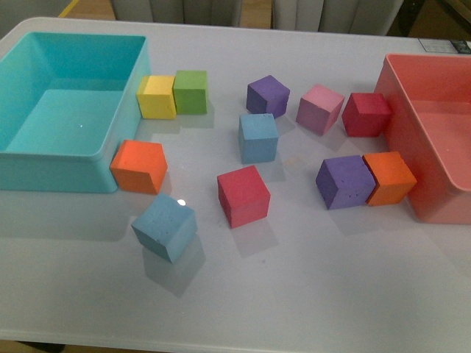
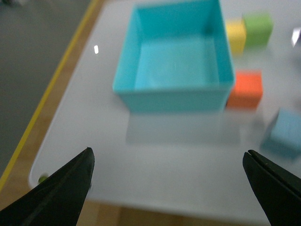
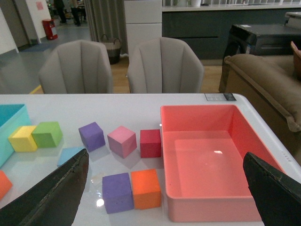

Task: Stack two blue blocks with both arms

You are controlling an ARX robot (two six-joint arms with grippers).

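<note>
i'm seeing the left gripper (image 2: 167, 153) and right gripper (image 3: 164, 153) hanging released, fingers spread wide, gripping nothing. nearest me, one blue block (image 1: 165, 228) is sitting askew on the table (image 1: 294, 294), near the teal bin (image 1: 55, 173). the other blue block (image 1: 258, 137) is resting farther back, mid-table. the teal bin and the pink bin (image 1: 401, 147) are showing only bare floors.

Table (image 1: 309, 294): blue blocks (image 1: 165, 228), other cubes (image 1: 243, 195), bins (image 1: 51, 173)
</note>
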